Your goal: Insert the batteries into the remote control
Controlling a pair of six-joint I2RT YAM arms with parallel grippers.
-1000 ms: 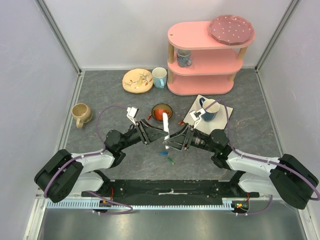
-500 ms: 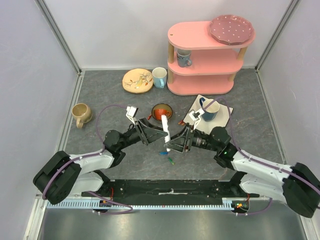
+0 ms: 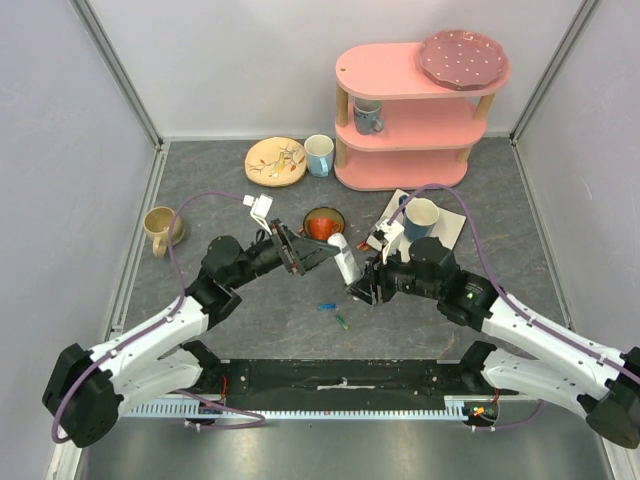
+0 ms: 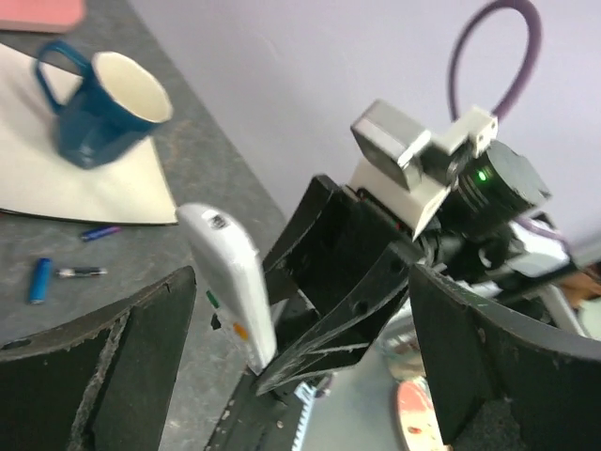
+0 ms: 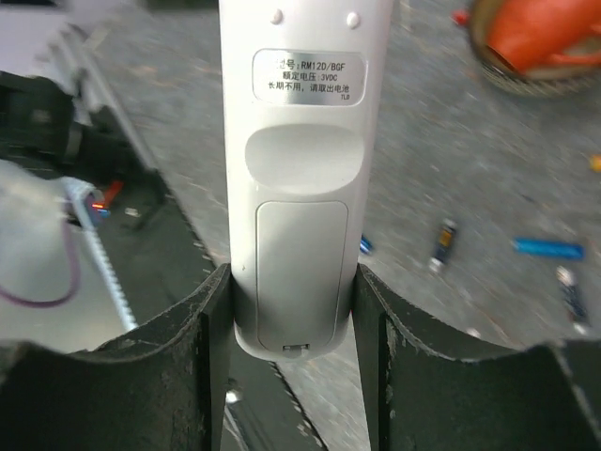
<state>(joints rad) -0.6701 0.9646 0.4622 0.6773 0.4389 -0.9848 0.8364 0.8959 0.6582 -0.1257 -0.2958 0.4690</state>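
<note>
**White remote passes to the right arm**

White plastic, back side out: the remote control (image 3: pixel 346 262) stands tilted in the air above the middle of the table (image 3: pixel 220 190), clear of its surface. The right gripper (image 3: pixel 365 287) has just narrowed onto the remote's lower end and clamps it between half-spread fingers (image 5: pixel 188 376), one on each long edge. Over the same second the left gripper (image 3: pixel 308 252) has swung its jaws as wide as they go. It now holds nothing, and the remote stands between its spread fingers (image 4: pixel 103 376) without touching them.

So the handover looks complete, and the remote hangs from the right arm alone. In the right wrist view the battery cover (image 5: pixel 300 272) still looks seated, so the compartment has probably yet to be opened. The batteries lie loose on the table towards its near edge, below the remote: a blue one (image 3: pixel 327 306), a green one (image 3: pixel 342 321) and several more, none yet loaded. The freed left arm seems the likely one to work the cover or fetch them.
</note>
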